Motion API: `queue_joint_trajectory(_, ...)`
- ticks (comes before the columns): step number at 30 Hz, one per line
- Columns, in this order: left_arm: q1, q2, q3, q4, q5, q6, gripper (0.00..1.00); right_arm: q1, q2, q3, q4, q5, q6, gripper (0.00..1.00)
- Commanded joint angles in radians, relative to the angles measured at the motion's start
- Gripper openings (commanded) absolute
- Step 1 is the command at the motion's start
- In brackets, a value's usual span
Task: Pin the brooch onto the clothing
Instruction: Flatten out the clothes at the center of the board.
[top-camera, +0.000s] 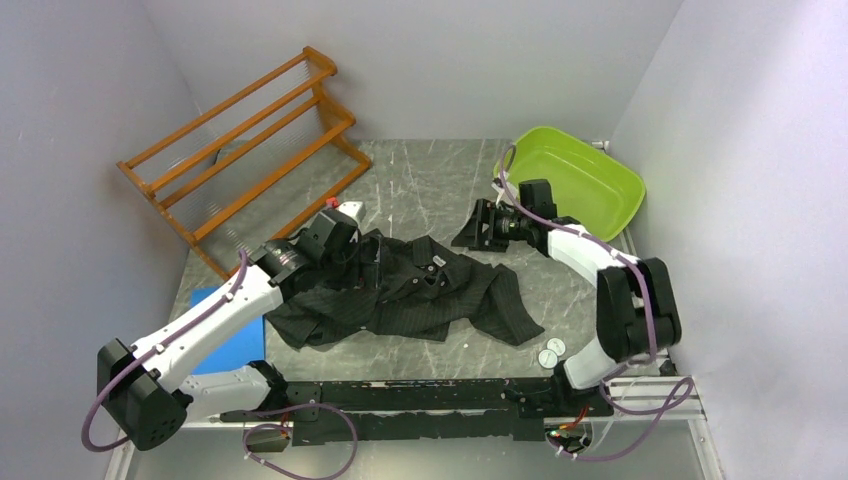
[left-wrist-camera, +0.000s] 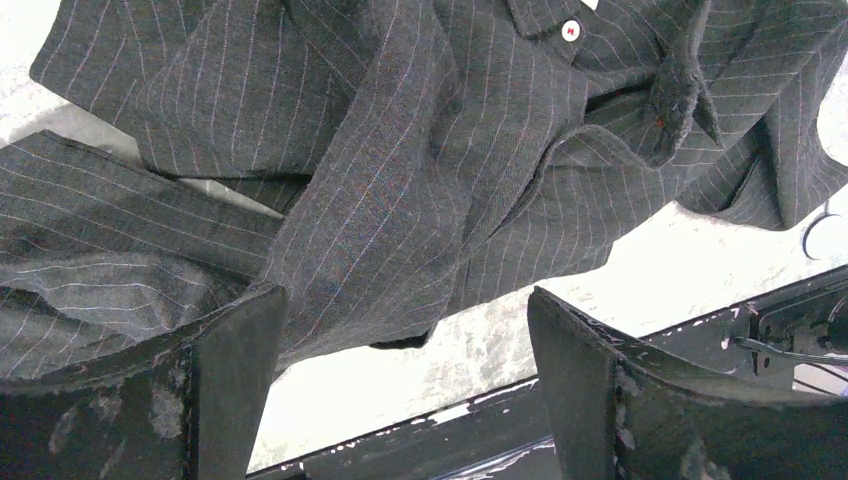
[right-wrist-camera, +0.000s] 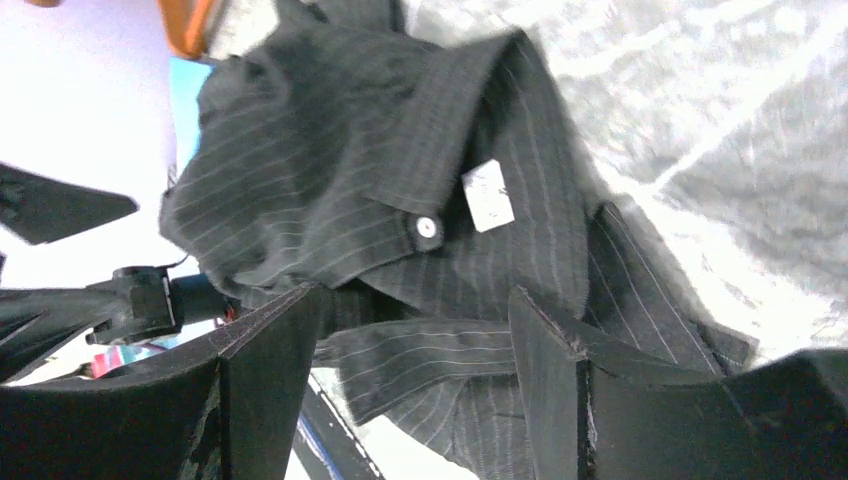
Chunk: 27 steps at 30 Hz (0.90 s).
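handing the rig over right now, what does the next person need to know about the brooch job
Left fingers: open, empty, low over the left side of the shirt.
Right fingers: open, empty, at the shirt's far right edge, facing the collar.
Shirt: crumpled in the middle of the table.
Brooch: none visible on the shirt. Two small white discs by the right arm's base may be brooches; too small to tell.
Done: nothing pinned, as far as can be seen.
Left: pick up a brooch and pin it on.
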<state>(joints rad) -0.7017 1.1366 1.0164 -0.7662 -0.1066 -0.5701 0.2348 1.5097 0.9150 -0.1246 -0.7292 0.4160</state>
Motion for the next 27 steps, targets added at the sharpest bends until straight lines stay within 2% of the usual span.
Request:
queue_joint_trajectory(1, -0.002, -0.007, -0.009, 0.034, 0.015, -0.017, 0.95, -0.005, 0.104, -0.006, -0.028, 0.004, 0.058, 0.68)
queue_joint_trajectory(4, -0.002, -0.002, -0.011, 0.040, 0.021, -0.017, 0.95, -0.004, 0.148, -0.024, -0.054, 0.064, 0.069, 0.61)
queue_joint_trajectory(8, -0.002, 0.010, -0.003, 0.038, 0.018, -0.013, 0.95, -0.005, 0.158, -0.046, -0.075, 0.127, 0.070, 0.61)
queue_joint_trajectory(17, -0.002, 0.025, 0.010, 0.043, 0.016, -0.007, 0.95, 0.017, 0.193, -0.056, -0.095, 0.138, 0.076, 0.61)
queue_joint_trajectory(20, -0.001, 0.023, 0.007, 0.042, 0.010, -0.008, 0.95, 0.018, 0.151, -0.063, -0.099, 0.177, 0.069, 0.64)
queue_joint_trajectory(27, -0.001, 0.043, 0.002, 0.068, 0.038, -0.010, 0.95, 0.018, -0.047, -0.101, -0.067, 0.279, 0.048, 0.78)
